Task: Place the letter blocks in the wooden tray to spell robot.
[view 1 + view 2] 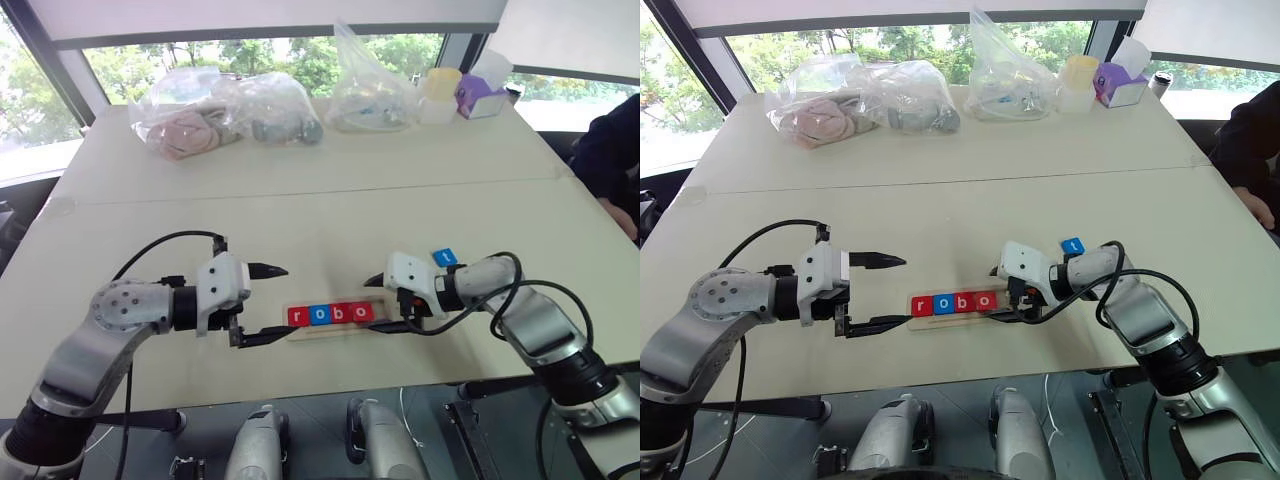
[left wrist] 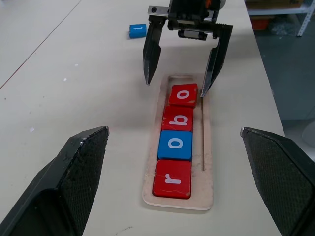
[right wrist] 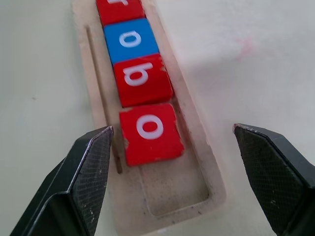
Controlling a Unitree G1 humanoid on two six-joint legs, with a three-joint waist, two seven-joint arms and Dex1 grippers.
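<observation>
Head view, left to right. The left gripper (image 1: 262,303) hovers well above the pale surface (image 1: 300,215) at the tray's 9 o'clock end, released, its two black fingers spread wide and holding nothing. The tray (image 1: 296,331) lies lengthwise across the near middle of the surface, between the two grippers. Four blocks sit in it in a touching row: red r (image 1: 297,317), blue o (image 1: 319,315), red b (image 1: 341,314), red o (image 1: 362,312). The slot beyond the last red o, at the tray's 3 o'clock end, is bare wood (image 3: 179,189). The right gripper (image 1: 384,303) hangs over that end, also released, its fingers straddling the tray with the red o between them but not touching it; one fingertip (image 2: 207,81) stands close beside the tray's rim. The blue t block (image 1: 445,257) lies flat on the surface outside the tray, at about 1 o'clock from it, just behind the right wrist. At the far edge of the surface, toward 12 o'clock, stand three clear plastic bags (image 1: 230,110), then a pale yellow cup (image 1: 440,90) and a purple tissue box (image 1: 480,97). A person's dark sleeve (image 1: 610,150) shows at the 3 o'clock side of the view.
</observation>
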